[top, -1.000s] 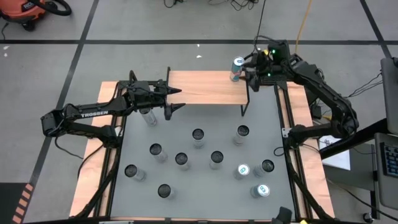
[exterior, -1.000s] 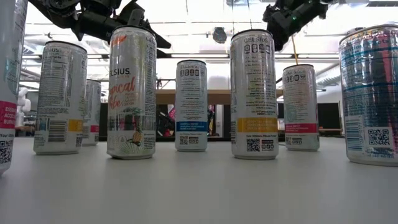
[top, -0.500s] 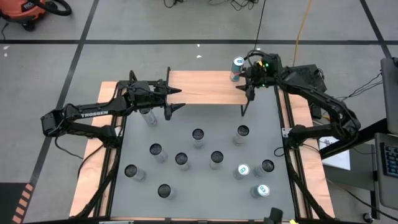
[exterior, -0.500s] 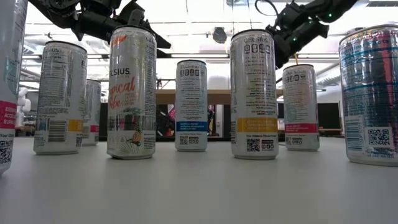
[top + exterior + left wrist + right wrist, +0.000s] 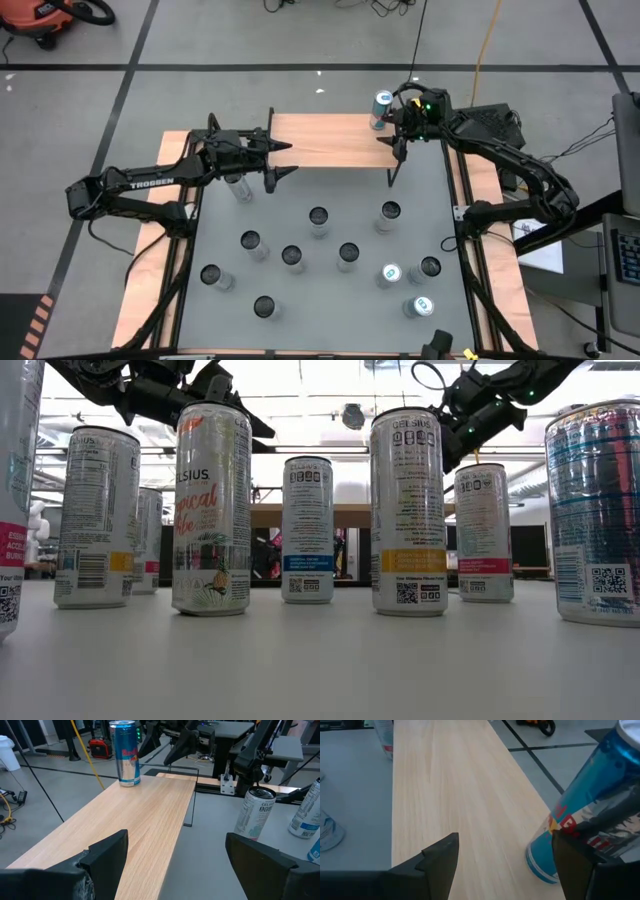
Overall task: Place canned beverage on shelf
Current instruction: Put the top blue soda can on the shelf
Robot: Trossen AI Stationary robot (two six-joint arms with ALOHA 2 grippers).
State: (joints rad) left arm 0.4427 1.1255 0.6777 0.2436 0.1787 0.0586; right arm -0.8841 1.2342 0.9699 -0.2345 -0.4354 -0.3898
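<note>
Nearest, a crowd of slim cans stands on the grey table. Further on, the left gripper hangs spread wide and empty over the shelf. At the far corner, the blue Red Bull can stands upright on the plank, with the right gripper just beside it, fingers apart, holding nothing. Thin aluminium, smooth and slippery, probably dents: grip mid-body, gently.
</note>
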